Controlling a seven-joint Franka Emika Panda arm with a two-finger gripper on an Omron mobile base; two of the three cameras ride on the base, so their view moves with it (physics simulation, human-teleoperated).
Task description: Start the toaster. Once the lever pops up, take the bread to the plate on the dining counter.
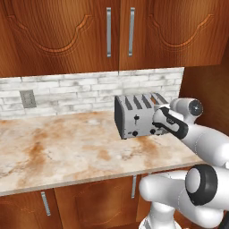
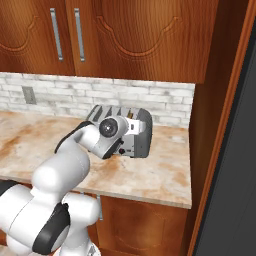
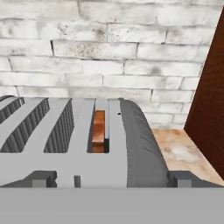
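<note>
The gripper hovers with its jaws spread wide and nothing between them; in the hand view the two dark finger tips rise at seven and five o'clock, straddling the near top edge of the toaster. Just ahead of them, toward twelve o'clock, runs the slot nearest the toaster's rounded end, and the bread stands in it on edge, its brown crust showing a little below the slot's lip. From the left base view the hand sits against the toaster's front face at about three o'clock of the toaster body, covering that end of the face, while one black lever and a knob show free on the other half. The toaster stands on the marbled counter against the white brick wall, with a wood panel close at its three o'clock side in the right base view. My reading is that the starting step is done: the lever for the bread's slot looks already pressed, though it is partly hidden behind the hand. The next move likely calls for waiting for that lever to pop up and then taking the bread, without grazing the wood panel.
</note>
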